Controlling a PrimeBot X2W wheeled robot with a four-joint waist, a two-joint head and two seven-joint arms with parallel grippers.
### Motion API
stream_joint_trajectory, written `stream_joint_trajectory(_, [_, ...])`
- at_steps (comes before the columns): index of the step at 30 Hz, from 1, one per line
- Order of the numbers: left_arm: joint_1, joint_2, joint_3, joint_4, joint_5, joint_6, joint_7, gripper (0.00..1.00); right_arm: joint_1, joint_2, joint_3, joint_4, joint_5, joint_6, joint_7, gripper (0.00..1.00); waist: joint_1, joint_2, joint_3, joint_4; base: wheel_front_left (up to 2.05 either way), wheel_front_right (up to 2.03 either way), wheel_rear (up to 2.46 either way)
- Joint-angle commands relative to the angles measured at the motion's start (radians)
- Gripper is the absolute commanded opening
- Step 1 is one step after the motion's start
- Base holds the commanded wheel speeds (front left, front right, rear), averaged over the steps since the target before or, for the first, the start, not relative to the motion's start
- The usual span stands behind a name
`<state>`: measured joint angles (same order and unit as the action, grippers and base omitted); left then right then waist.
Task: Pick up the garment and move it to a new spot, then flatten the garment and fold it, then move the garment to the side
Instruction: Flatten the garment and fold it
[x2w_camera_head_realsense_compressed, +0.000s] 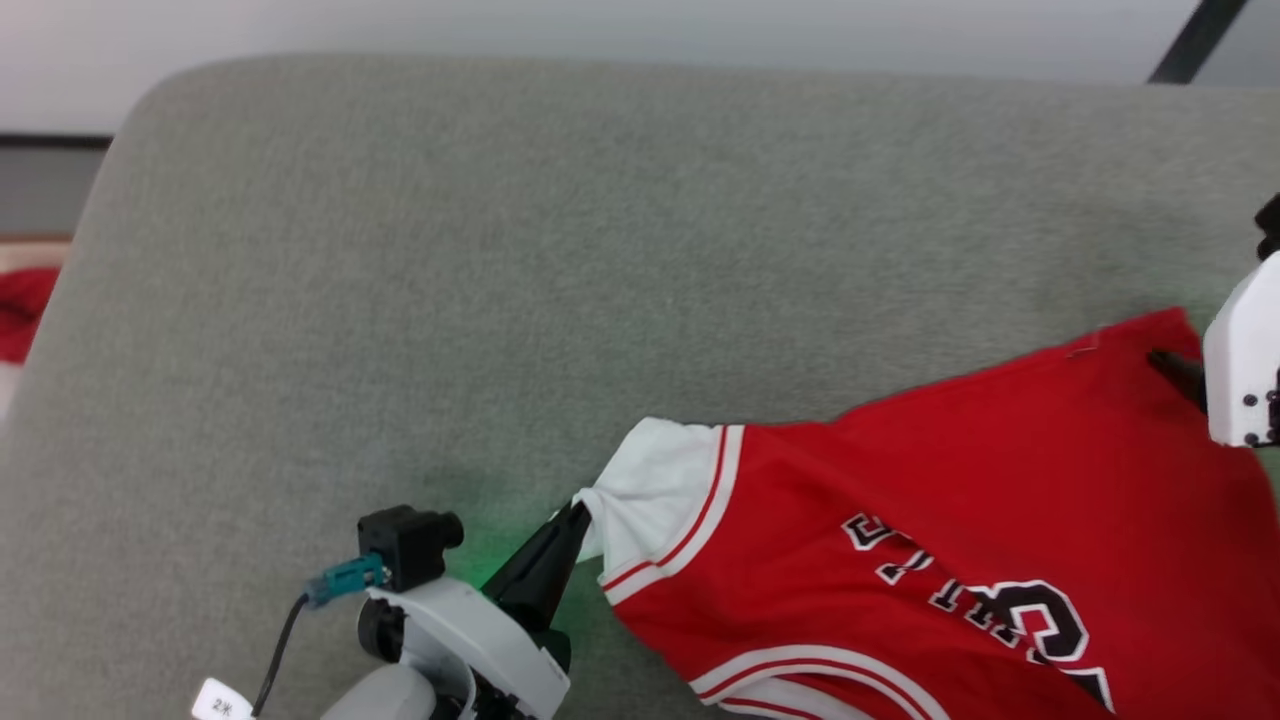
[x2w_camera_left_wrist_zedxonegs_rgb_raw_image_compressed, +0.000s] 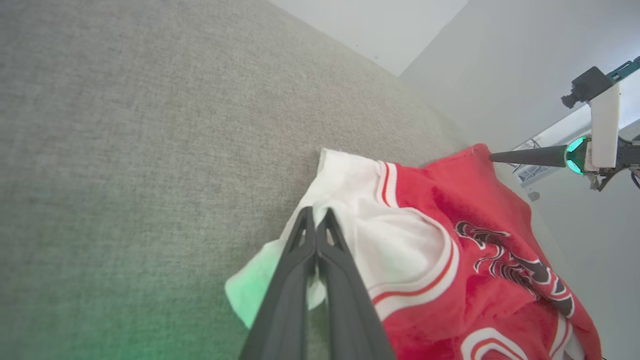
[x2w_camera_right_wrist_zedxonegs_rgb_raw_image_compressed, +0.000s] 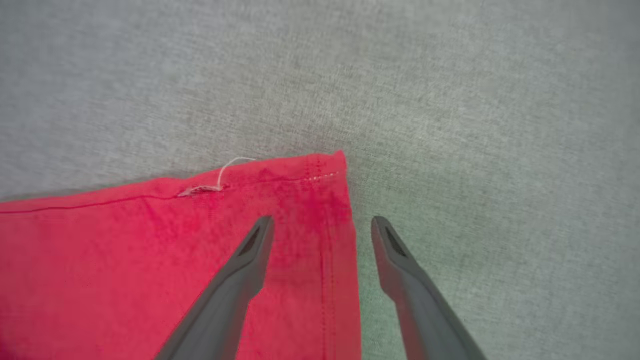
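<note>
- Grey-green padded surface (x2w_camera_head_realsense_compressed: 500, 250) all round, plain wall behind it, nothing else lying on it as far as I can see.
- Jersey (x2w_camera_head_realsense_compressed: 900, 500) sits at the lower right of the head view, print side up. Its near part runs off the bottom of the shot, so I can't tell where it ends.
- Its long line runs from the white sleeve (x2w_camera_head_realsense_compressed: 655, 475) on the robot's left up to the red hem corner (x2w_camera_right_wrist_zedxonegs_rgb_raw_image_compressed: 330, 170) on its right, one end per arm.
- Left gripper (x2w_camera_left_wrist_zedxonegs_rgb_raw_image_compressed: 316, 215) is pinched fully closed on the edge of that sleeve, and the white cloth bunches up at the tips.
- Right gripper (x2w_camera_right_wrist_zedxonegs_rgb_raw_image_compressed: 322, 222) is spread wide and has hold of nothing. One finger hangs over the red cloth just inside the side hem and the other over bare surface, so the hem edge runs between them. Can't tell whether the tips touch down.
- My guess is the next move hinges on that corner. It lies just ahead of the right tips, so that arm is the nearer one by far.
- A loose thread (x2w_camera_right_wrist_zedxonegs_rgb_raw_image_compressed: 225, 175) sticks out of the hem near the corner. Probably harmless.
- Plenty of bare surface to the far side and to the robot's left for spreading out. The surface's left edge drops away, with something red (x2w_camera_head_realsense_compressed: 20, 310) beyond it.
</note>
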<state>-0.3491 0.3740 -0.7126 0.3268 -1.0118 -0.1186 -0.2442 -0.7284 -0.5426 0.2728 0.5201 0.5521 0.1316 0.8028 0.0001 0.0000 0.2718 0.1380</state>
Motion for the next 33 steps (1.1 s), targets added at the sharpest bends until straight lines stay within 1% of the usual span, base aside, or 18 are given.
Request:
stream_joint_trajectory(1, [-0.012,-0.004,0.000,0.000,0.007,-0.006,-0.004,0.00,-0.014,-0.004,0.019,0.016,-0.004,-0.001,-0.007,1.00,-0.0001,0.0000,0.047,0.041,0.00,0.00,0.00])
stream_joint_trajectory(10, [-0.040,-0.010,-0.002,0.006,0.009,-0.010,-0.011,0.00,-0.075,-0.022,0.155,0.148,0.053,-0.001,-0.048,1.00,-0.0001,0.0000,0.093,0.035,0.00,0.00,0.00])
stream_joint_trajectory(11, [-0.041,-0.010,-0.002,0.008,0.009,-0.011,-0.011,0.00,-0.079,-0.022,0.167,0.159,0.063,-0.002,-0.049,0.58,-0.0001,0.0000,0.094,0.033,0.00,0.00,0.00])
stream_joint_trajectory(12, [-0.043,-0.009,-0.003,0.009,0.008,-0.011,-0.010,0.00,-0.082,-0.023,0.180,0.167,0.076,-0.002,-0.050,0.32,-0.0001,0.0000,0.095,0.031,0.00,0.00,0.00])
stream_joint_trajectory(13, [-0.045,-0.010,-0.003,0.009,0.007,-0.012,-0.011,0.00,-0.088,-0.025,0.189,0.174,0.093,-0.002,-0.058,0.00,-0.0001,0.0000,0.096,0.029,0.00,0.00,0.00])
stream_joint_trajectory(16, [-0.049,-0.012,-0.003,0.010,0.001,-0.013,-0.013,0.00,-0.110,-0.020,0.203,0.180,0.130,-0.001,-0.101,0.00,-0.0001,0.0000,0.087,0.021,0.00,0.00,0.00])
stream_joint_trajectory(18, [-0.053,-0.008,-0.003,0.007,0.007,-0.014,-0.015,0.00,-0.129,-0.016,0.194,0.184,0.157,-0.001,-0.146,0.00,-0.0001,0.0000,0.076,0.015,0.00,0.00,0.00])
stream_joint_trajectory(24, [-0.089,0.027,0.016,-0.013,0.014,-0.012,-0.016,0.00,-0.180,-0.005,0.175,0.178,0.224,-0.001,-0.282,0.00,-0.0001,0.0000,0.037,-0.010,0.00,0.00,0.00])
stream_joint_trajectory(29, [-0.205,0.071,0.045,-0.031,0.040,-0.013,0.001,0.00,-0.244,0.025,0.111,0.211,0.276,-0.001,-0.430,0.00,-0.0001,0.0000,0.017,-0.038,0.00,0.00,0.00])
stream_joint_trajectory(33, [-0.349,0.104,0.085,-0.013,0.051,-0.013,0.025,0.00,-0.332,0.053,0.047,0.268,0.261,-0.001,-0.566,0.00,-0.0001,0.0000,0.018,-0.063,0.00,0.00,0.00])
